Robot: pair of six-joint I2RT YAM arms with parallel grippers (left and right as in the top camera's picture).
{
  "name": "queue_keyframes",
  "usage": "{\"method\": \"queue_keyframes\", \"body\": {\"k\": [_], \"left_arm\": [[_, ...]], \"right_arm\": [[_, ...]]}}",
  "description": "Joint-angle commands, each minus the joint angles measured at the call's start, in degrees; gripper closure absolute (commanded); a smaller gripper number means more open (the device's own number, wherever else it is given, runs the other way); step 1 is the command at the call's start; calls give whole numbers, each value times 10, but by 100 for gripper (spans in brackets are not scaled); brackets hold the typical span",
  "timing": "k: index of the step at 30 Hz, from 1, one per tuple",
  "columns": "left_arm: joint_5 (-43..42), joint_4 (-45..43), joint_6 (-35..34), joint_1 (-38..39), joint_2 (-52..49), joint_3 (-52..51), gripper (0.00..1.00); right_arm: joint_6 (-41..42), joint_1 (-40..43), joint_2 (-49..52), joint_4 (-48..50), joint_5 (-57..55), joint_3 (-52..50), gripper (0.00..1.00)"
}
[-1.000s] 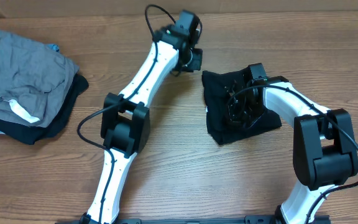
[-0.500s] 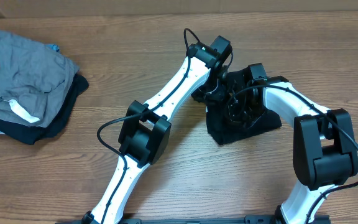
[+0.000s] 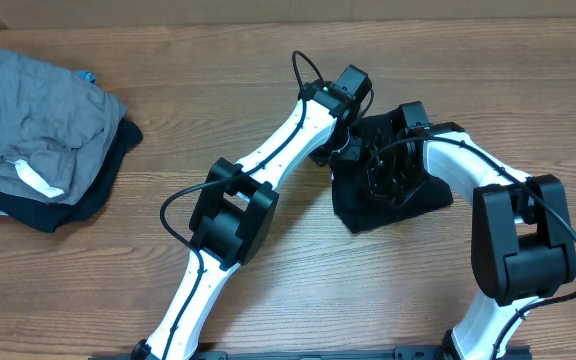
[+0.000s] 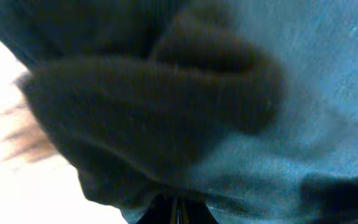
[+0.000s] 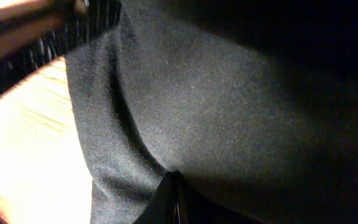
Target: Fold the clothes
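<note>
Now the black T-shirt (image 3: 360, 212) lies bunched on the table (image 3: 268, 60), right of centre (well apart from the grey garment (image 3: 38, 110)). The left gripper (image 4: 176, 213) and right gripper (image 5: 174, 194) both have their jaws together, tips against its fabric.

Nothing legible, even on the white label (image 3: 36, 180).
</note>
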State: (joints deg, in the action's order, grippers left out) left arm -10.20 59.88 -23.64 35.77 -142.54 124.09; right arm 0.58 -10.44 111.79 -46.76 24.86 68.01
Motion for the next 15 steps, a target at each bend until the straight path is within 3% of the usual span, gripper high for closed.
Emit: {"method": "queue_keyframes", "body": {"k": [1,15], "left_arm": [[74,-31,14,-40,-2,13,96],[74,-136,104,-95,-2,54,96]], "right_arm": [[-3,-4,21,0,-29,-21,96],[-3,-4,21,24,-42,-52,96]]}}
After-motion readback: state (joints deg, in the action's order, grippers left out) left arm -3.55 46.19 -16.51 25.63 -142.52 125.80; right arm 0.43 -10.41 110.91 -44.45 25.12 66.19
